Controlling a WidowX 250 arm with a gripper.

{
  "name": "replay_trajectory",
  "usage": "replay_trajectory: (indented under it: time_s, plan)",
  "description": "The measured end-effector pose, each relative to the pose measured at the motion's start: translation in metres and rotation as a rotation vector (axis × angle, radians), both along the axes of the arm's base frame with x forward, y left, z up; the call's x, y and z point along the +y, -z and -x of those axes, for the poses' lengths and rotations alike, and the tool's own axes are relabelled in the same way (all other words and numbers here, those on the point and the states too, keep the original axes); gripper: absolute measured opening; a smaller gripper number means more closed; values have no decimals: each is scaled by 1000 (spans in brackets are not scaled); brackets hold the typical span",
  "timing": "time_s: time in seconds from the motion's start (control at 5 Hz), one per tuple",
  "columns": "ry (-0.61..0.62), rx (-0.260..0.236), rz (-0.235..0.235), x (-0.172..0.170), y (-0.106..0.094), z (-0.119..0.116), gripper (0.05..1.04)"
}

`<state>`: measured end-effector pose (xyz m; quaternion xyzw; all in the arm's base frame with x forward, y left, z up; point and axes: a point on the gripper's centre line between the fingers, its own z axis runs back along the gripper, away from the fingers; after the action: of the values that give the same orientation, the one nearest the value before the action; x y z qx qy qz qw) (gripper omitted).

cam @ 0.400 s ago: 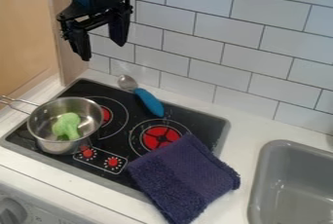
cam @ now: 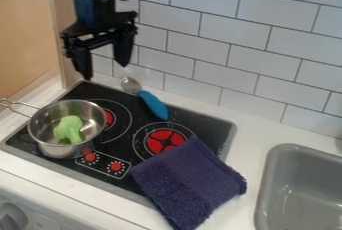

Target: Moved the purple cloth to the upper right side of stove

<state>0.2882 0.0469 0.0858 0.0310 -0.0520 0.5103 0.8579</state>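
Observation:
My gripper (cam: 105,73) hangs at the upper left, above the stove's back left corner, its two fingers spread open with nothing between them. The purple cloth (cam: 188,183) lies folded across the front right part of the black stove (cam: 206,122), lapping over its front edge onto the white counter. It covers the lower edge of the right red burner and sits well below and to the right of the gripper.
A metal pot (cam: 48,143) holding green broccoli (cam: 68,129) stands on the stove's left side. A blue-handled spoon (cam: 153,105) lies near the stove's back edge. The grey sink (cam: 294,194) is at the right, and a tiled wall (cam: 200,29) rises behind.
The gripper has come down a little toward the stove's back left corner, still open. Cloth, pot and spoon lie as before.

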Motion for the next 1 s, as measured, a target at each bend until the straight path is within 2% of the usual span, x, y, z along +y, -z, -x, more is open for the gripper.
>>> replay_trajectory:
  time_s: [0.4,0.6,0.8,1.0]
  plan:
    - [165,5,-50,-51,-2,-11,999]
    - [218,13,-13,-81,5,-10,999]
    - [282,10,2,-107,9,-5,999]
    - [295,59,43,-112,35,21,999]
